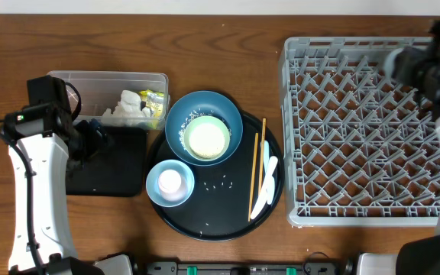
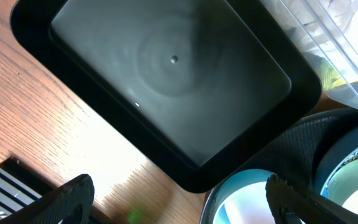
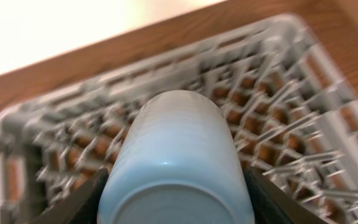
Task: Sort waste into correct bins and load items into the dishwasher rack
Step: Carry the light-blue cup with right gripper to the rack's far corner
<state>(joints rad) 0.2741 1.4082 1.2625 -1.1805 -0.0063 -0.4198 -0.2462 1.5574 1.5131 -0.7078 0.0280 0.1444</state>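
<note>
Dark wooden table (image 1: pixel 220 23) — evenly lit, pale strip (image 1: pixel 205 4) beyond its far edge.

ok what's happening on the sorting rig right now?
The right gripper holds a pale blue cup over the dishwasher rack, not yet set down. The left gripper hangs open and empty above the shallow black tray. The napkins and wrapper lie in the clear tub. The dark-blue bowl, light-blue bowl, chopsticks and spoon sit on the round tray.

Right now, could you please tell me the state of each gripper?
Left gripper: open, empty, over the black tray.
Right gripper: closed on a pale blue cup.
</note>
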